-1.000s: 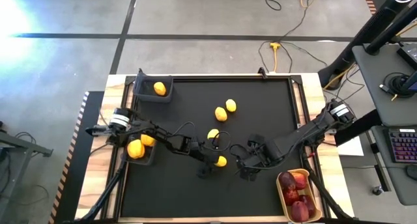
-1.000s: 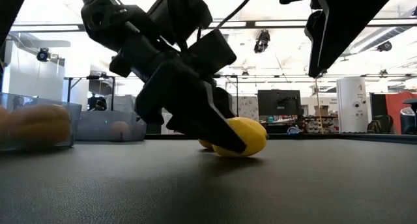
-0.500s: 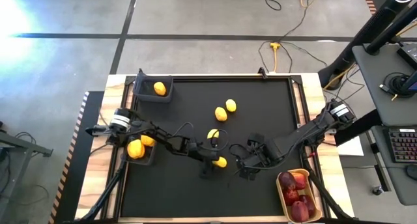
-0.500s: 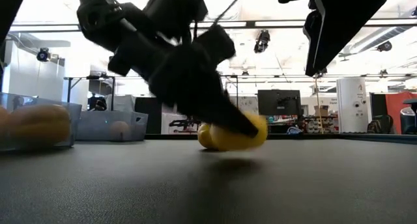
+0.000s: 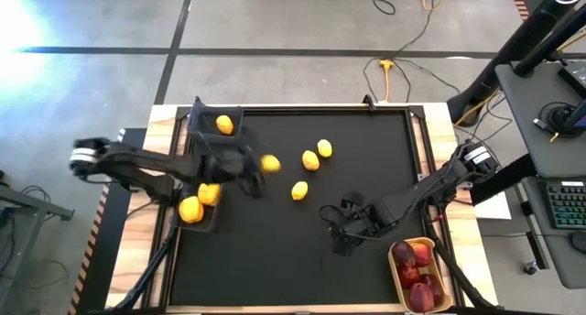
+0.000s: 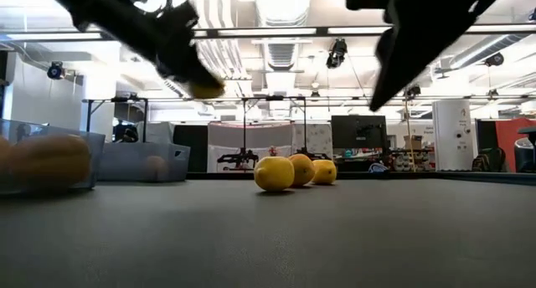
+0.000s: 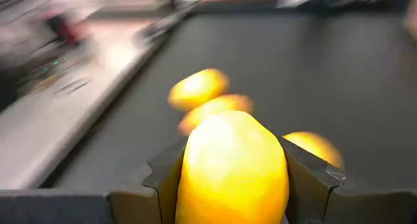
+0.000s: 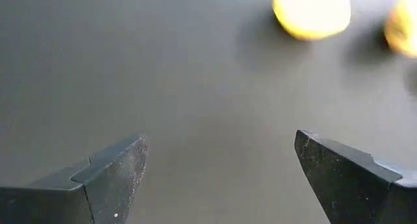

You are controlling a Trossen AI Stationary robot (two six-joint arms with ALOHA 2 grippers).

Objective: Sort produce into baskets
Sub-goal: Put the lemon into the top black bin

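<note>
I see my left tool (image 5: 259, 165) clamped on a smooth, oblong yellow lemon (image 5: 270, 163), held in the air above the black desk (image 5: 275, 260) near the two dark rectangular bins (image 5: 220, 124). Its glossy skin fills the gap between the fingers (image 7: 306, 178) in the left wrist view. My right tool (image 5: 335, 231) hangs with fingers apart over bare mat, beside the tan oblong tray (image 5: 442, 301) of dark red fruits (image 5: 409, 258). Three loose yellow pieces (image 5: 311, 159) lie mid-desk.
</note>
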